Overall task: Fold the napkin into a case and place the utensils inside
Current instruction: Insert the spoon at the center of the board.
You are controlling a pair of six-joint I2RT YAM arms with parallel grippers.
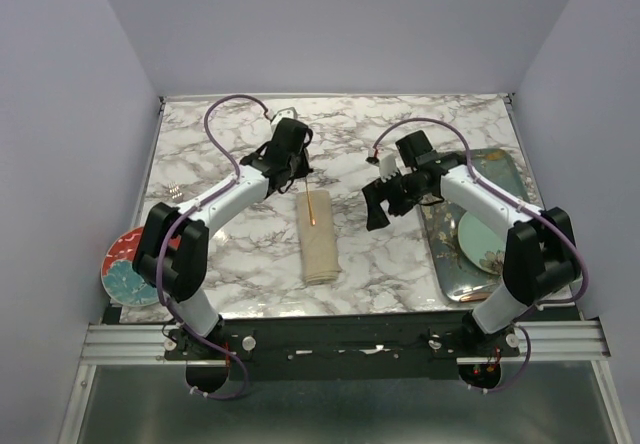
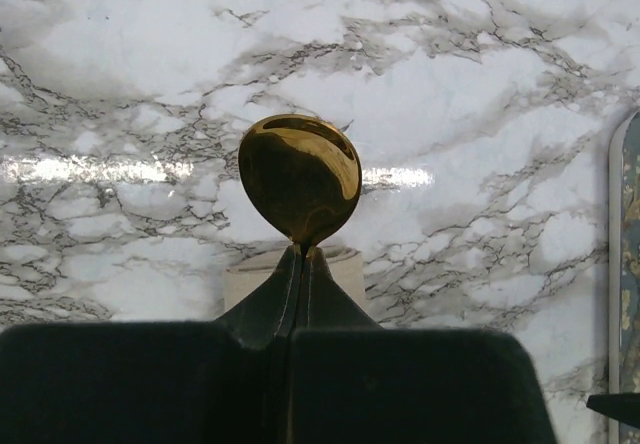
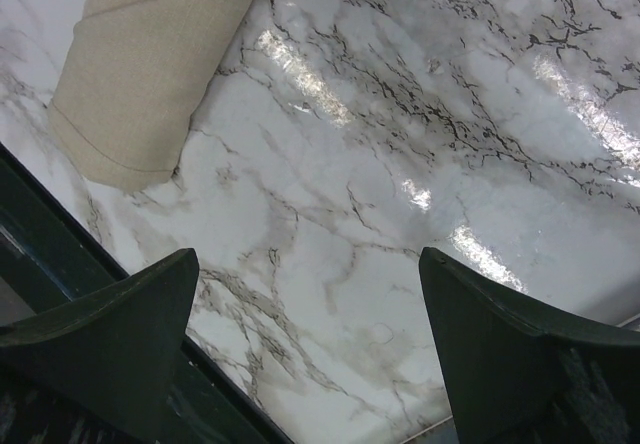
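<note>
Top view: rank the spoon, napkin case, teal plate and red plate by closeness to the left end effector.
1. Spoon, gripped in the left end effector.
2. Napkin case, just below it, table centre.
3. Teal plate on the right tray and red plate at the far left edge: too close to call.

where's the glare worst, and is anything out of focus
Left wrist view: a bright streak of glare crosses the table behind the spoon, whose bowl is sharp; the left gripper is a dark mass. Right wrist view: scattered glare patches on the marble, napkin crisp. Top view: even light, soft shadows, no strong glare.
</note>
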